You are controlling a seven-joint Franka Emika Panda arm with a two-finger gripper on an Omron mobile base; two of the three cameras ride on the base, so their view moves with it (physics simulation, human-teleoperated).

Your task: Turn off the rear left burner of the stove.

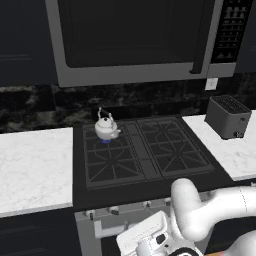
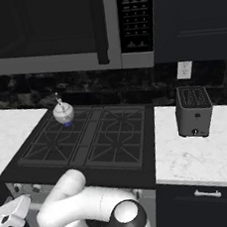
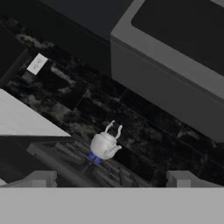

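The stove (image 1: 143, 156) is a wide black gas cooktop with a silver front and small knobs (image 1: 114, 210). On its rear left burner (image 1: 94, 145) a small blue flame (image 3: 93, 158) shows under a white kettle (image 1: 106, 128). The same kettle (image 2: 63, 111) stands at the cooktop's back left in the right base view. My gripper (image 3: 113, 181) hangs low in front of the stove's front, its white hand (image 1: 145, 238) below the knob row. It is open, fingertips (image 3: 41, 178) wide apart, with nothing between them.
A grey microwave (image 1: 130, 35) hangs over the stove. A dark toaster (image 1: 227, 118) stands on the right marble counter (image 1: 239, 155), and a second marble counter (image 1: 35, 165) lies to the left. The bar handle (image 1: 107, 229) runs under the knobs. A wall outlet (image 1: 211, 83) sits behind the toaster.
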